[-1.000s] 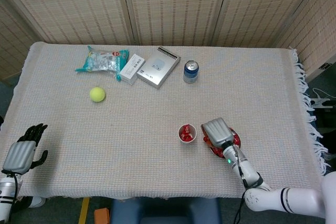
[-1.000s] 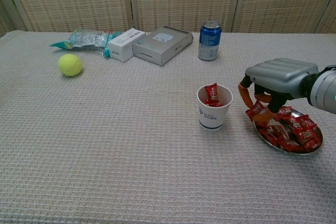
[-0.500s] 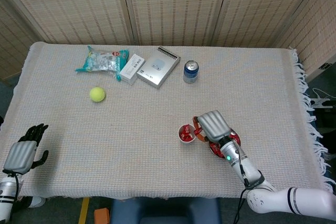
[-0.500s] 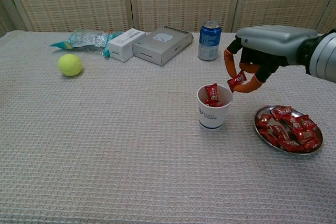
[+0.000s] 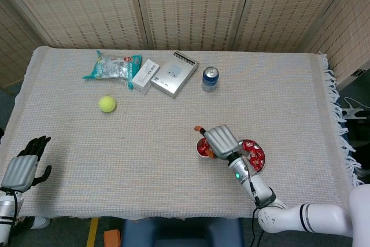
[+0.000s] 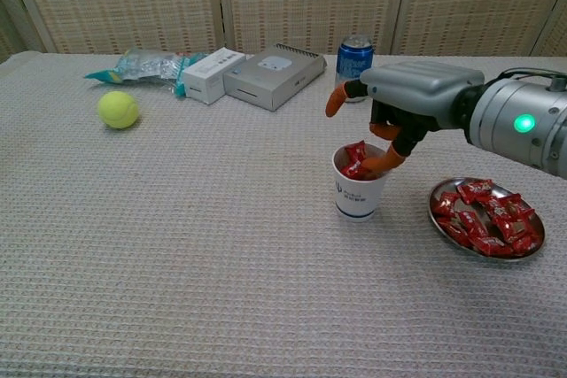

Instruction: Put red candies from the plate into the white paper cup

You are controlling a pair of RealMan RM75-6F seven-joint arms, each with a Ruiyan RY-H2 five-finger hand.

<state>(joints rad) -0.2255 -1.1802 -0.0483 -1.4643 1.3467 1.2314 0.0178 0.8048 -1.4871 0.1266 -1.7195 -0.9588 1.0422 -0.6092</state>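
Note:
The white paper cup (image 6: 359,192) stands in the middle right of the table with red candies (image 6: 355,158) showing at its mouth. My right hand (image 6: 412,95) hovers directly over it with fingers spread, one pointing left and the lower fingertips (image 6: 383,164) at the cup's rim. Nothing is visibly pinched between them. In the head view this hand (image 5: 219,140) covers part of the cup (image 5: 202,149). To the right sits the metal plate (image 6: 483,257) holding several red candies (image 6: 487,217). My left hand (image 5: 23,169) rests empty with fingers apart at the table's front left edge.
A yellow tennis ball (image 6: 118,110) lies at the left. Along the back stand a blue can (image 6: 354,68), a grey box (image 6: 275,74), a white box (image 6: 210,74) and a plastic bag (image 6: 146,65). The tablecloth's fringe hangs on the right edge (image 5: 341,120).
My right hand lifted a red candy off the plate, carried it left over the cup and spread its fingers there. The left hand stayed put.

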